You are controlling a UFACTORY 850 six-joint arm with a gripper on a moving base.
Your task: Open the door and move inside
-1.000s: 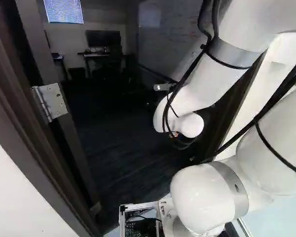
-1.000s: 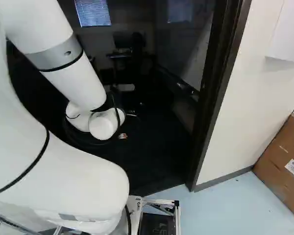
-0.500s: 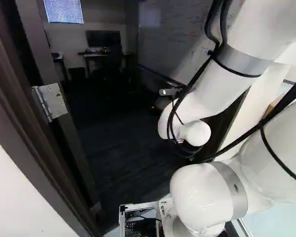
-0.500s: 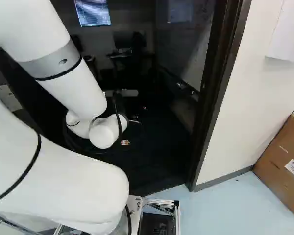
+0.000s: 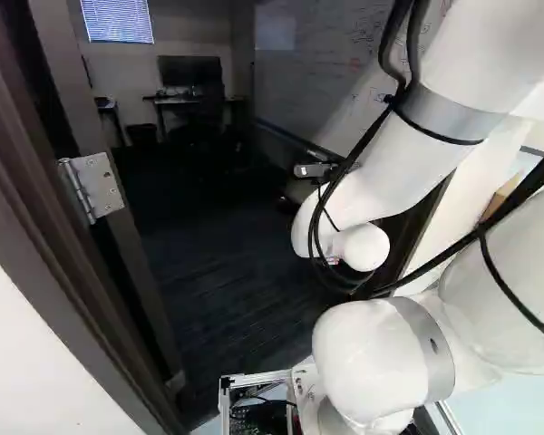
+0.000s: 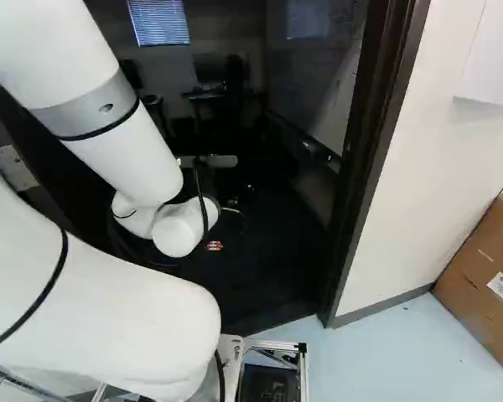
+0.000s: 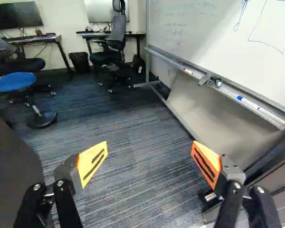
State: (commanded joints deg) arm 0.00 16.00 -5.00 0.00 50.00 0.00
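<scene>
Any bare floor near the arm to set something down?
Carpet ahead of the open claw, between blue stool and whiteboard. Also pale floor between base frame and cardboard box. Crowded: around the far desk, with office chair and bin; whiteboard tray, holding markers.

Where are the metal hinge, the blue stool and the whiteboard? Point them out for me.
Metal hinge [image 5: 100, 186]: left base view, on its screwed plate.
Blue stool [image 7: 16, 81]: wrist view, on its round seat.
Whiteboard [image 7: 223, 45]: wrist view, on its writing surface, above the marker ledge.
</scene>
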